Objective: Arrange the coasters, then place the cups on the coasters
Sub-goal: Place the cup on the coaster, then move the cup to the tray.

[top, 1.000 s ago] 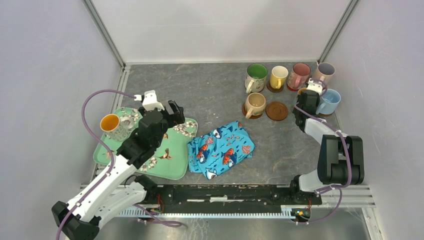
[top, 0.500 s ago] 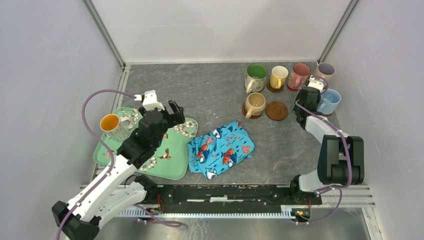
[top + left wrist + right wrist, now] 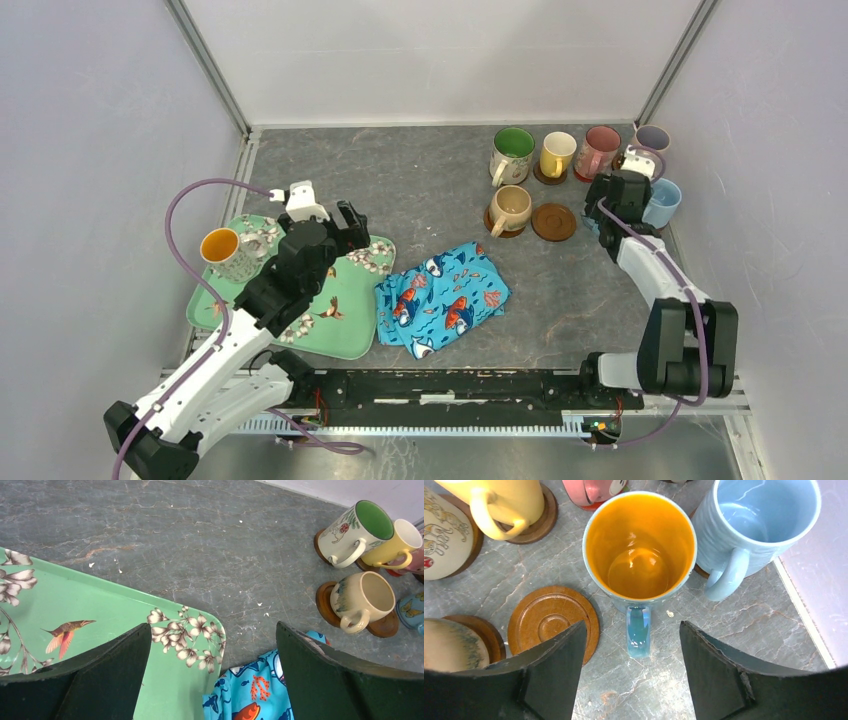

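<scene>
Right gripper [image 3: 631, 675] jaws spread, holding nothing. At its twelve o'clock stands a teal mug [image 3: 640, 550], glossy orange inside, handle pointing six o'clock between the jaws; light blue mug [image 3: 764, 520] at two o'clock.

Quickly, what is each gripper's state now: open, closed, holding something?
Left gripper: open, empty, above the green floral tray.
Right gripper: open, empty; handle of the orange-lined teal ceramic mug between its jaws, untouched.

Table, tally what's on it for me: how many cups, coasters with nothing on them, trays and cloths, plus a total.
Cups: 8, one clear only in the right wrist view
Bare coasters: 1
Trays: 1
Cloths: 1
Total: 11
</scene>
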Controlling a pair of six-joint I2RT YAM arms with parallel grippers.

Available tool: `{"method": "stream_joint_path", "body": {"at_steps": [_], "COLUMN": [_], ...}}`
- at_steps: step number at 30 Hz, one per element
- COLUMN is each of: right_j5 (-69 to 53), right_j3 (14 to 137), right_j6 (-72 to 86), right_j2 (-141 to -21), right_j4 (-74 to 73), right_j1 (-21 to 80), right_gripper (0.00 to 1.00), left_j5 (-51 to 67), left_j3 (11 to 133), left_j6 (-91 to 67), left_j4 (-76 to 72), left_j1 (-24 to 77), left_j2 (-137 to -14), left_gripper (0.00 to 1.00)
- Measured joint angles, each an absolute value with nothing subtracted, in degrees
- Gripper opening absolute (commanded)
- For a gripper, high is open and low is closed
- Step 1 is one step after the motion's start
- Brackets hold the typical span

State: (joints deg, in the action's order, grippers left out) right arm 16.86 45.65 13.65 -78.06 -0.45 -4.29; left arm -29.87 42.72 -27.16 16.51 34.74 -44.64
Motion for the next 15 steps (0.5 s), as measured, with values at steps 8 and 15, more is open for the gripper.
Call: {"method": "stream_joint_path", "body": {"at_steps": [8,15], "right_j5": [15.2,15.03], "right_j3": [44.18,43.29], "right_j6": [13.1,12.1], "right_j2": [-69.04,-61.01], "right_j4": [-3.73,-7.29], "right_j1": [-2.63,5.26], "right_gripper": [0.98,0.98], "left_j5": [-31.24,-36.21], "left_j3": [43.9,44.91], "left_j6": [-28.56,-35.18], "left_j4": [19.66,24.56], "left_j1": [34.74,34.74], "left_j2": [-47.22,-48.86], "left_gripper": [1.0,1.0]}}
